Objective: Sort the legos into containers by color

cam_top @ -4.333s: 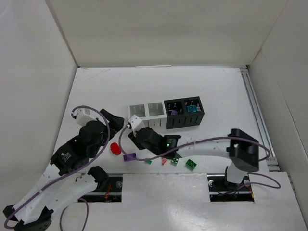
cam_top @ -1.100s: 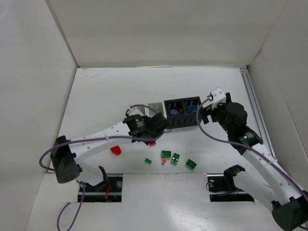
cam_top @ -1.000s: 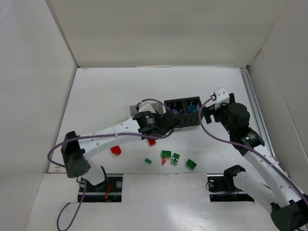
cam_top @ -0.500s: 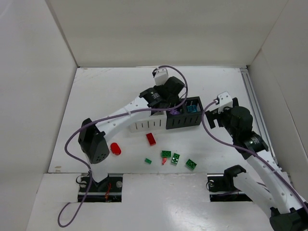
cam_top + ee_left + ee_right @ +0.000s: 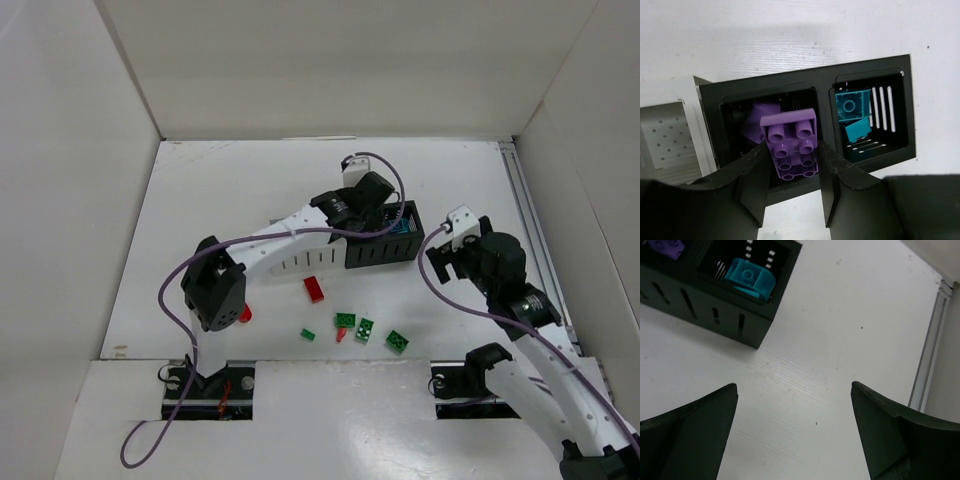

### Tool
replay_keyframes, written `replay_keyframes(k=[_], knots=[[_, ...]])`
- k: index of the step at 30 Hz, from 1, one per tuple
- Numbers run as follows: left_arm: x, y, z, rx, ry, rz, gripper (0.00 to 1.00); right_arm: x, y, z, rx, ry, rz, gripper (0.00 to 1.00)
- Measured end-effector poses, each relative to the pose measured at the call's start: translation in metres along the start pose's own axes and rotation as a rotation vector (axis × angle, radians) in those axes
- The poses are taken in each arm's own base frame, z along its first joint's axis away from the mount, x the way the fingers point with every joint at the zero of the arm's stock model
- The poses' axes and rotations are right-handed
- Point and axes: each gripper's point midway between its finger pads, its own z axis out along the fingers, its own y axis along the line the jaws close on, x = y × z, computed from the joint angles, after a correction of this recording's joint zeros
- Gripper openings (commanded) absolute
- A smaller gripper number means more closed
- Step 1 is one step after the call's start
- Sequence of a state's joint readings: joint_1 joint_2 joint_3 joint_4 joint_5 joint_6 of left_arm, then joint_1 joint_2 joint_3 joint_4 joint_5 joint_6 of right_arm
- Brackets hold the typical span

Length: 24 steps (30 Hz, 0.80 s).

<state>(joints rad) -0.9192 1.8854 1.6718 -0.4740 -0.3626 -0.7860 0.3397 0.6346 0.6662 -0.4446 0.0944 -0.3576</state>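
Purple brick (image 5: 790,145) sits clamped between the fingers of your left gripper (image 5: 792,165), held right above the containers (image 5: 385,255), over the black bin where other purple pieces (image 5: 757,125) lie; your left arm (image 5: 280,240) stretches from a raised elbow at the containers' near-left side, wrist pointing down over them. Your right gripper (image 5: 793,385) hovers over the table (image 5: 840,315) just off the containers' right end, fingers spread wide apart; teal pieces (image 5: 852,107) fill the end bin; a red brick (image 5: 315,290) and green legos (image 5: 345,320) lie loose on the containers' near side.
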Motion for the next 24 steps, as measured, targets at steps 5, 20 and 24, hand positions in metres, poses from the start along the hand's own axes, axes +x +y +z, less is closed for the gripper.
replay_keyframes(k=[5,20,24], knots=[[0.012,0.01,-0.003,0.003,0.026,0.021,0.57,0.011,0.025,-0.006,-0.129,0.004,-0.057,0.99],[-0.007,0.022,-0.085,0.148,-0.069,0.066,1.0,0.055,0.191,-0.03,-0.719,0.14,-0.259,0.99],[0.005,0.048,-0.114,0.17,-0.092,0.077,1.0,0.087,0.214,-0.038,-0.783,0.26,-0.279,0.99]])
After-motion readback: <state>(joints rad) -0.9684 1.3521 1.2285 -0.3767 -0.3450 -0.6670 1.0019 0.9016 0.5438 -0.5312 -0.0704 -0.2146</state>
